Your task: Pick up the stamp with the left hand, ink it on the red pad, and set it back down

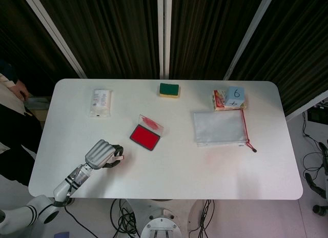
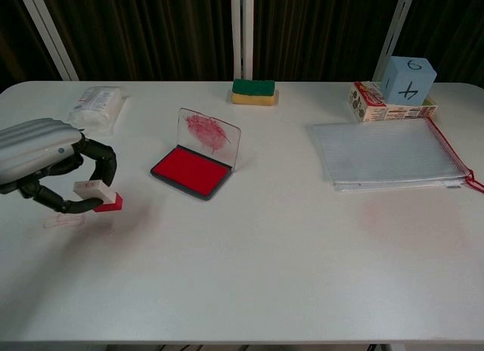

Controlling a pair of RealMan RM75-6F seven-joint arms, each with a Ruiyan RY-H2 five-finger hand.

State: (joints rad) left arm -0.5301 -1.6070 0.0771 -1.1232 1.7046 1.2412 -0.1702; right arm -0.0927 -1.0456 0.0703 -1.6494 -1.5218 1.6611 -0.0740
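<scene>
My left hand (image 2: 44, 160) (image 1: 100, 153) hovers near the table's front left and pinches the small white stamp (image 2: 97, 194) (image 1: 119, 158) with its red end. The stamp hangs clear of the table, roughly level. A faint red print (image 2: 64, 221) lies on the table just below the hand. The red ink pad (image 2: 190, 172) (image 1: 144, 137) sits open to the right of the hand and further back, its clear, ink-smeared lid (image 2: 209, 135) standing upright. My right hand appears in neither view.
A packet of wipes (image 2: 97, 107) lies at the back left and a green-and-yellow sponge (image 2: 253, 91) at the back centre. A mesh zip pouch (image 2: 386, 154) lies at the right. Behind it a blue cube (image 2: 407, 79) rests on a small box. A person (image 1: 11, 120) stands by the table's left end.
</scene>
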